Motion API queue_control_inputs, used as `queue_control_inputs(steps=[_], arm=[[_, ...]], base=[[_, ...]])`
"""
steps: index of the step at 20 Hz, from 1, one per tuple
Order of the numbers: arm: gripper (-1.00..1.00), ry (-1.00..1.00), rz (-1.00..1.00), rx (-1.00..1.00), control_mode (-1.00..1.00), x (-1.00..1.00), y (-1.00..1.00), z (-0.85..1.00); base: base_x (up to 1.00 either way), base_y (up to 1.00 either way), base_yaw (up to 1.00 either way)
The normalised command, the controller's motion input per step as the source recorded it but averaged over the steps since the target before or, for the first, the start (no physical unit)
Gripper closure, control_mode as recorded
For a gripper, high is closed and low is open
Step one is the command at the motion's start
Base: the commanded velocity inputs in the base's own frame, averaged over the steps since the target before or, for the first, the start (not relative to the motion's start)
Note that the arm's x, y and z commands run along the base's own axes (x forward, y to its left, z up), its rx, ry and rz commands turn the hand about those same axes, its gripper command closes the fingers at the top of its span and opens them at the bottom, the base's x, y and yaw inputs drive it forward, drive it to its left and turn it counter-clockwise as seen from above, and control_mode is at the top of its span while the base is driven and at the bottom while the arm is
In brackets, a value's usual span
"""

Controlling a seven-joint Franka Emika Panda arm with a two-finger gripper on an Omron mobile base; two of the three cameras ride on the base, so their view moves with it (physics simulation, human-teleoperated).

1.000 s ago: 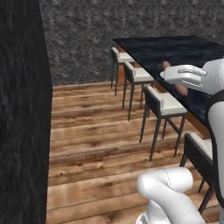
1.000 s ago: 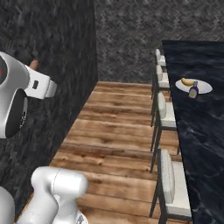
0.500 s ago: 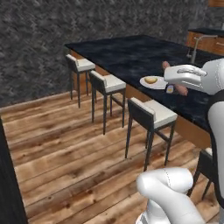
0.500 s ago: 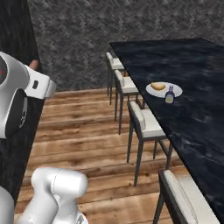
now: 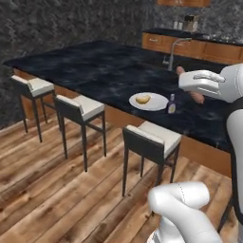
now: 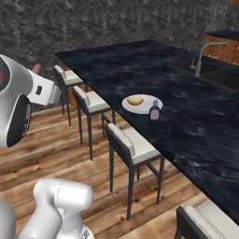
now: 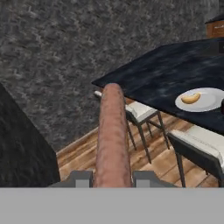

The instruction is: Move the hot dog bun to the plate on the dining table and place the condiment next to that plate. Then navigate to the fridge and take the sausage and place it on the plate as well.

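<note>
My gripper (image 7: 113,178) is shut on the sausage (image 7: 113,135), a reddish-brown stick that juts out between the two fingertips (image 7: 81,178). From the left base the sausage (image 5: 197,97) shows behind the white hand, in the air above the dining table (image 5: 95,61). The gripper (image 6: 39,77) hangs at the far left of the right base view. The white plate (image 5: 156,103) lies near the table's front edge with the hot dog bun (image 5: 143,99) on it. The condiment (image 5: 172,104) stands upright just beside that plate (image 6: 151,100). Bun (image 6: 135,100) and condiment (image 6: 154,111) lie well away from the hand.
Four stools (image 5: 152,140) line the table's near side over a wooden floor. A steel tap (image 5: 172,52) and sink sit further back on the table. Wooden cabinets (image 5: 199,45) run along the rear wall. A dark stone wall (image 7: 65,52) is on the left.
The whole picture has swung as the base turned and drove: the dining table with the plate has come nearer and more central. The gripper has stayed shut on the sausage.
</note>
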Motion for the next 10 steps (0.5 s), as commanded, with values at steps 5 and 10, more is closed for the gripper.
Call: queue_control_inputs(steps=[5,10], arm=[[1.0,0.0,0.0,0.0,1.0,0.0,0.0,0.0],[1.0,0.0,0.0,0.0,1.0,0.0,0.0,0.0]], base=[[1.0,0.7,-0.57],[1.0,0.7,-0.57]])
